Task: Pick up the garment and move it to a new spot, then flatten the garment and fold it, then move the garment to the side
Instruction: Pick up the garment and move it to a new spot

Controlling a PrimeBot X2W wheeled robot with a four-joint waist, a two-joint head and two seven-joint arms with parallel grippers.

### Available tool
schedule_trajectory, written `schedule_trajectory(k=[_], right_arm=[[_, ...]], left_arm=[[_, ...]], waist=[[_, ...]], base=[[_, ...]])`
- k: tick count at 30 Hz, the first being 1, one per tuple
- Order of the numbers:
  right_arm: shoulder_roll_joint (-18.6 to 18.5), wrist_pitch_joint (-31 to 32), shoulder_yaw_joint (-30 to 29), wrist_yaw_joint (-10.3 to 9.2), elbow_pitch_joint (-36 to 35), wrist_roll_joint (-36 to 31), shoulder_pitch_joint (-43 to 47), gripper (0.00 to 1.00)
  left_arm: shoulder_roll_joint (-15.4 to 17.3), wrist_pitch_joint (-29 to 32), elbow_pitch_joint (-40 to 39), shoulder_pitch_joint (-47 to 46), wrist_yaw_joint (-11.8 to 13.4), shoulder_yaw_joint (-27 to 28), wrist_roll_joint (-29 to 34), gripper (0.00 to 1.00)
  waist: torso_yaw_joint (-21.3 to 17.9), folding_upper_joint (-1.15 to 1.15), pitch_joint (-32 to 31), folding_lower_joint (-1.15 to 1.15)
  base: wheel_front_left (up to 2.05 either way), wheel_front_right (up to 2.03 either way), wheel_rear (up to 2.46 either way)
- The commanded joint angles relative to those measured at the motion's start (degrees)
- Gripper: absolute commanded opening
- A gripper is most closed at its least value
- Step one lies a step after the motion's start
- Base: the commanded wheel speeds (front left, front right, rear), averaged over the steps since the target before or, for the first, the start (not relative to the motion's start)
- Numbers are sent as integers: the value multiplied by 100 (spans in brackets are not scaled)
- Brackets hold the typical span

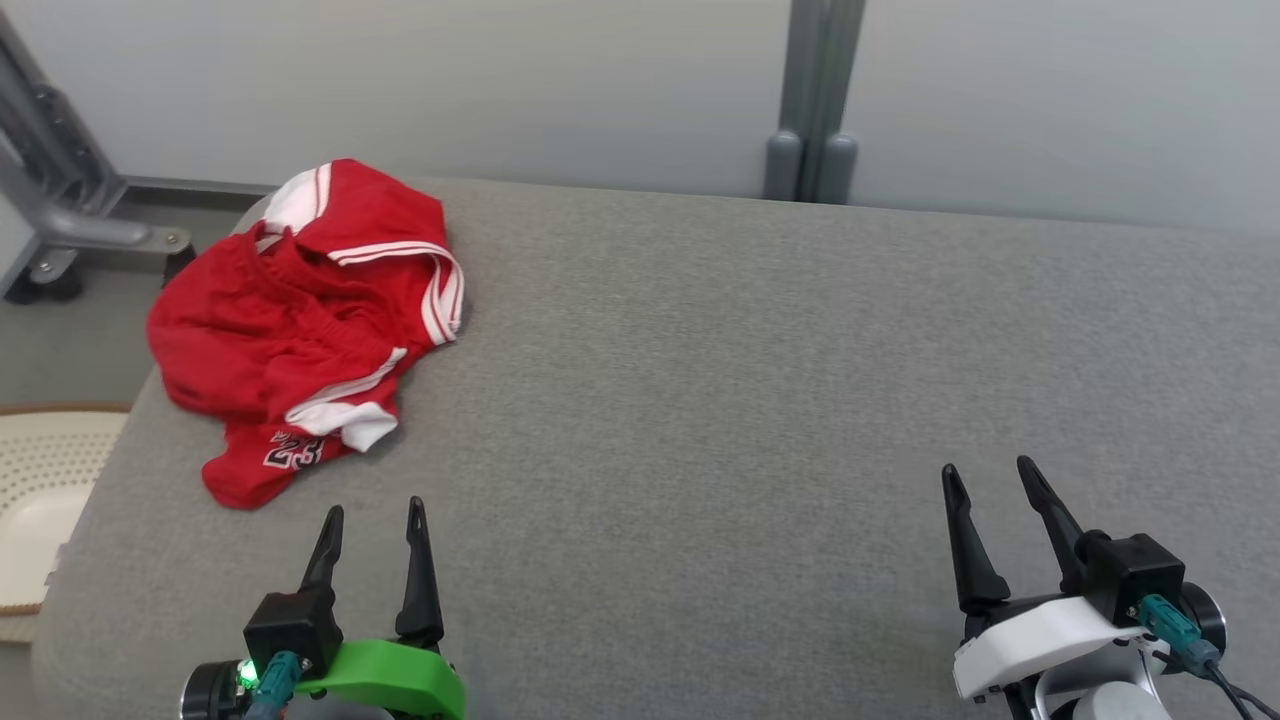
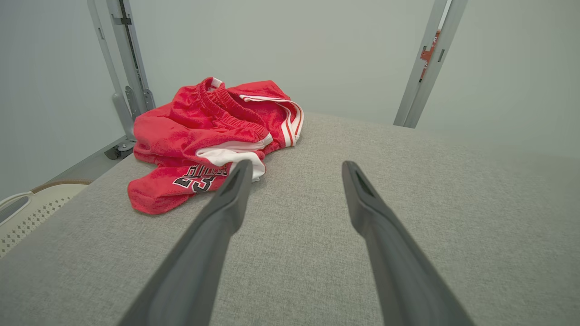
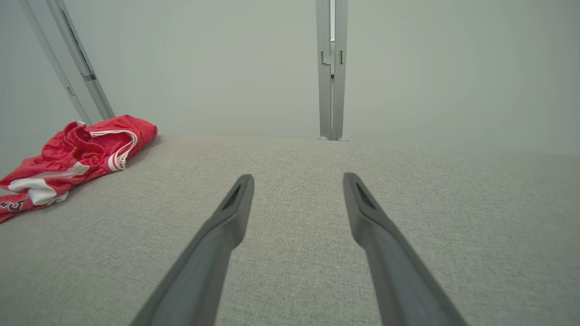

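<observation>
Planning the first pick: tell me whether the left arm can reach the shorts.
Probably yes. The shorts lie crumpled just ahead of the open left gripper, with bare cushion between them.

A crumpled red garment (image 1: 300,320) is seen on a grey tabletop (image 1: 750,400), with both pincers held open and empty.
The garment, trimmed in white and printed with a number, is bunched just beyond the left pincer (image 1: 375,505) and slightly to its left, untouched by it. The right pincer (image 1: 986,465) is held well apart from the garment, over bare fabric. A pale perforated basket (image 1: 40,480) is seen off the tabletop's edge, left of the left pincer.
</observation>
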Motion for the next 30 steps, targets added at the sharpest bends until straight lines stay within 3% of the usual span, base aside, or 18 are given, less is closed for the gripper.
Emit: schedule_trajectory(k=[1, 11, 21, 26, 30], right_arm=[[-18, -20, 10, 0, -12, 34, -1, 100], [-18, -20, 123, 0, 60, 114, 7, 100], [-22, -20, 288, -1, 97, -15, -124, 100], [-17, -19, 196, -1, -13, -66, -4, 100], [-21, -20, 170, -2, -44, -130, 36, 100]], left_arm=[[32, -4, -24, -42, -26, 40, 53, 100], [30, -4, -45, 108, -38, 157, 119, 100], [50, -4, -344, 231, -52, 375, 122, 100], [307, -4, -287, -227, -201, 451, 127, 100], [728, 133, -327, -962, -341, 545, 200, 100]], waist=[[727, 0, -27, 0], [1602, 0, -141, 0], [1657, 0, -90, 0], [1584, 0, -61, 0], [1363, 0, -39, 0]], base=[[0, 0, 0], [0, 0, 0], [0, 0, 0], [0, 0, 0], [0, 0, 0]])
